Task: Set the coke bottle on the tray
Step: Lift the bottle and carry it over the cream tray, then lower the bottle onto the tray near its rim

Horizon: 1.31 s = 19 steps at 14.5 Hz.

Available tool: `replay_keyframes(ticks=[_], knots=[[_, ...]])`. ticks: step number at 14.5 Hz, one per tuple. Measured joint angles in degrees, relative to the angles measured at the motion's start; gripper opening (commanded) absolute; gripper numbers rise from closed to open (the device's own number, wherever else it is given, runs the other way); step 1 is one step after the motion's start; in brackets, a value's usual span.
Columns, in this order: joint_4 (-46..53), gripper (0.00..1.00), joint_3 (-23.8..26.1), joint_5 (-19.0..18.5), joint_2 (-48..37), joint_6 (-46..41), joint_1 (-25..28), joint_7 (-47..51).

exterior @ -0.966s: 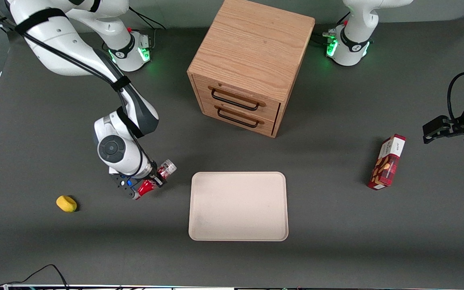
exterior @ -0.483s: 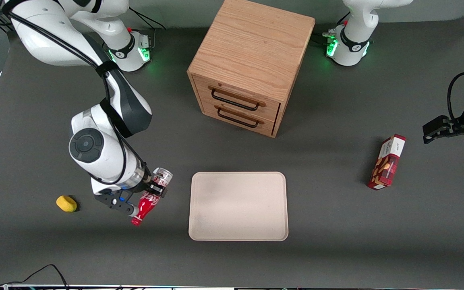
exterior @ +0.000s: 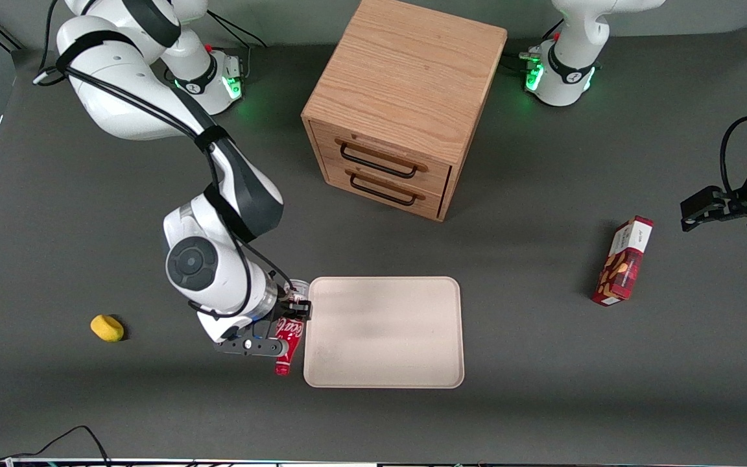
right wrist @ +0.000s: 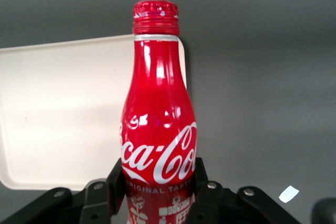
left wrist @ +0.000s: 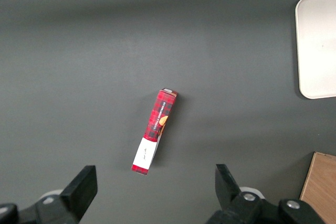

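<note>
My right gripper (exterior: 288, 318) (right wrist: 157, 182) is shut on the coke bottle (exterior: 287, 340) (right wrist: 157, 129), a slim red bottle with white script lettering. I hold it lying level above the table, its red neck pointing toward the front camera. The bottle hangs just beside the edge of the tray (exterior: 383, 332) that faces the working arm's end of the table. The tray (right wrist: 58, 119) is a large flat cream rectangle with rounded corners and nothing on it. In the wrist view both black fingers (right wrist: 116, 179) press the bottle's lower body.
A wooden two-drawer cabinet (exterior: 399, 104) stands farther from the front camera than the tray. A red snack box (exterior: 623, 261) (left wrist: 155, 129) lies toward the parked arm's end. A small yellow object (exterior: 107, 327) sits toward the working arm's end.
The gripper has lifted the bottle off the table and carried it sideways toward the tray. The bottle has turned so its neck points at the front camera.
</note>
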Motion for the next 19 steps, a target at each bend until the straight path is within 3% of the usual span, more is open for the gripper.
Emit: replay_keyframes(ticks=[6,13,17,19], knots=[[2.8,0.07,-1.6,1.5,7.1,-0.6,2.1,-1.3],[3.9,0.13,-3.5,1.5,12.3,4.6,5.1,-5.2],[4.1,0.28,-4.6,1.5,13.6,6.9,5.4,-7.6],[4.2,0.42,-4.8,1.5,14.2,7.5,5.4,-7.8]])
